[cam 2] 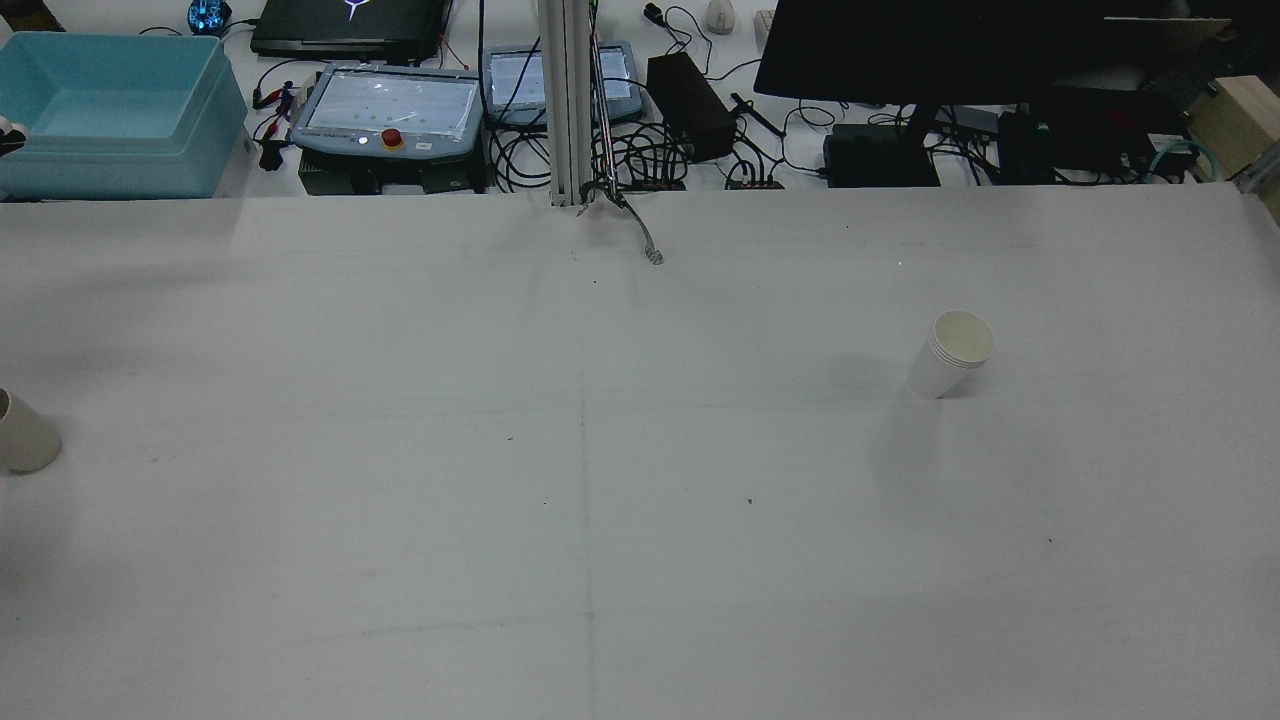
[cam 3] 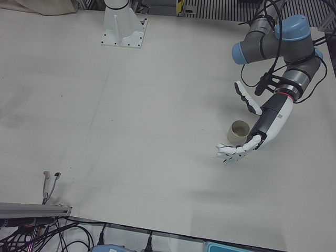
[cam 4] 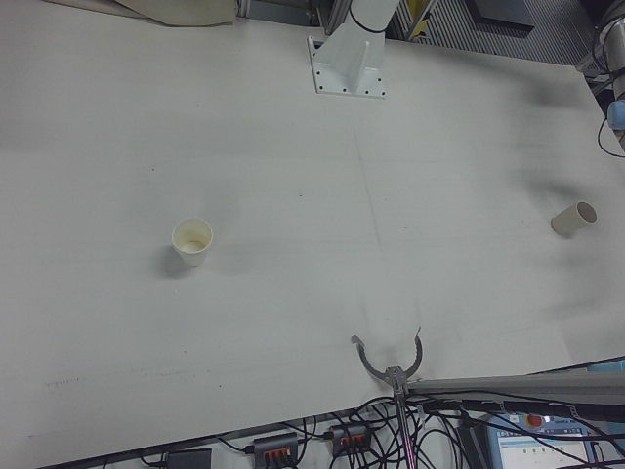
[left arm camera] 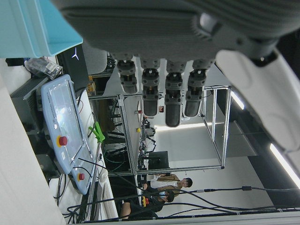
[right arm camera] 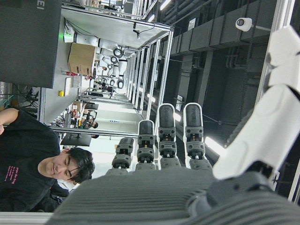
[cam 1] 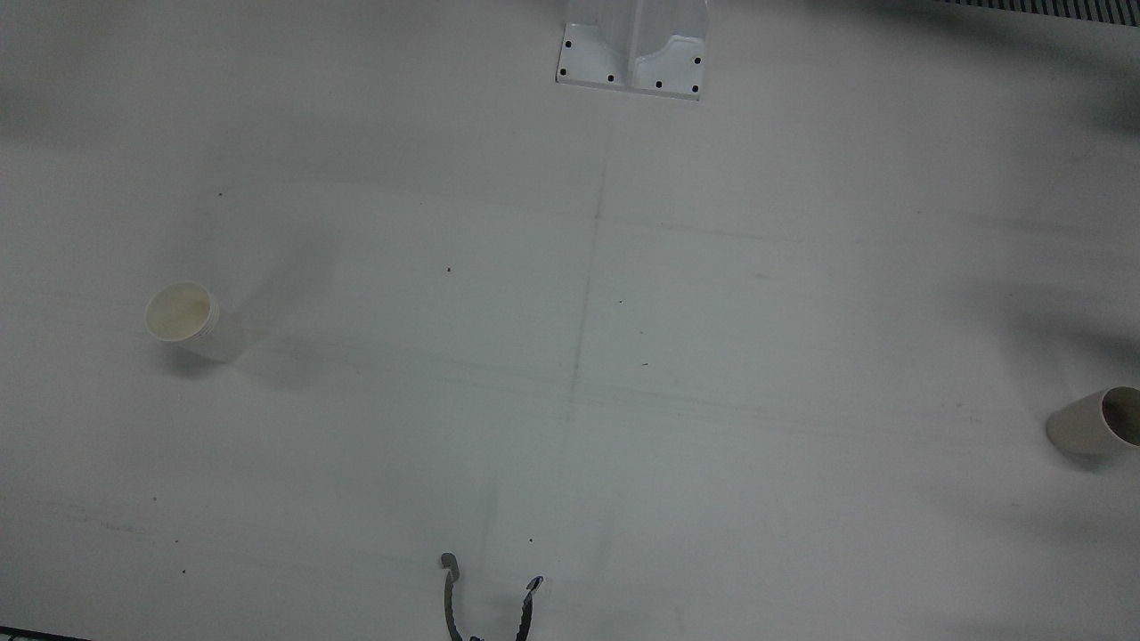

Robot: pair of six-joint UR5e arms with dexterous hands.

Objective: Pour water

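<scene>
Evidently the pour has not begun; this reads as the approach step. In the left-front view the left hand (cam 3: 247,134) hangs above the tabletop (cam 3: 147,121) with its fingers spread wide and nothing in its grasp, palm turned toward a tan paper cup (cam 3: 239,131) that sits on the tabletop well below the hand, not touched. That cup seems to stand upright there, though in the front view (cam 1: 1091,423) and the right-front view (cam 4: 572,218) it looks tilted, so its pose is uncertain.

The right hand (right arm camera: 187,154) shows only in its own camera: fingers extended and apart, holding nothing, facing the room, not the tabletop. Well away from both hands, on the right arm's half, stands a white paper cup (cam 2: 950,352), upright with its mouth open, apparently several cups nested together; whether it holds water cannot be told.

Next, I judge, the left hand needs to reach down and close around the tan cup's wall gently enough not to crush it, lift it level, and carry it across to the white cup. A metal clip (cam 1: 490,596) at the tabletop's operator edge lies clear of that path.
</scene>
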